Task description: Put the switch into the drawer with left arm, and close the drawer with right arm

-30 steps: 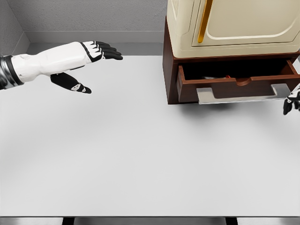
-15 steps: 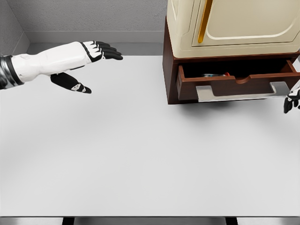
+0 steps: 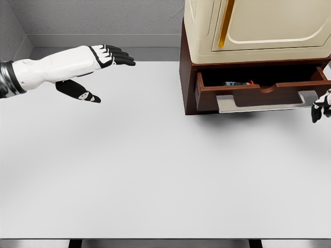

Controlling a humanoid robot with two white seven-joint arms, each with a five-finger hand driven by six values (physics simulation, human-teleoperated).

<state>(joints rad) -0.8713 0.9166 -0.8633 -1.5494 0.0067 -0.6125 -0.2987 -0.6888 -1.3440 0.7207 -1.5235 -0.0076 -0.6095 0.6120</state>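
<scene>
White tabletop [image 3: 155,170] carries a cabinet at far right. Switch [image 3: 238,83] lies inside the part-open drawer [image 3: 258,95]. Left hand [image 3: 98,67] hovers released, empty. Right hand [image 3: 320,106], grip indiscernible, should push the front squarely.

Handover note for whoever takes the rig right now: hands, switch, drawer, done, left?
Left hand: open, empty, held above the table at far left.
Right hand: only partly in view at the right edge, beside the drawer handle; finger state unclear.
Switch: a small part shows inside the drawer.
Done: switch is in.
Left: drawer is open; right arm has to push it shut.
</scene>
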